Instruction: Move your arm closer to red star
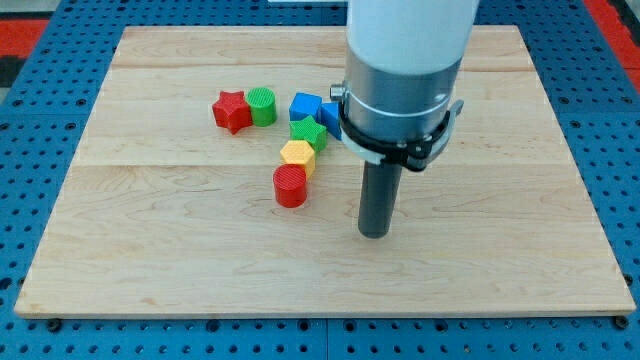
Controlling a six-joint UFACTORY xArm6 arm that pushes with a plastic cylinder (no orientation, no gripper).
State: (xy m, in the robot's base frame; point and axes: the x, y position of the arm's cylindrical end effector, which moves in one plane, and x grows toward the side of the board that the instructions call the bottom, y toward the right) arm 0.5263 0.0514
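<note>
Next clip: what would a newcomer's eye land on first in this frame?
The bulky white and grey arm fills the view's top centre, its dark rod ending in my tip on bare wood. To the view's left of it sits a bright cluster: the red star touching a green cylinder, then a blue block, a green block, a yellow block and a red cylinder nearest my tip, though apart from it.

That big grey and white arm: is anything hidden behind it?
Yes. A blue block pokes out at the arm's left edge, beside the blue cube; the rest of it is covered, so its shape can't be told.
</note>
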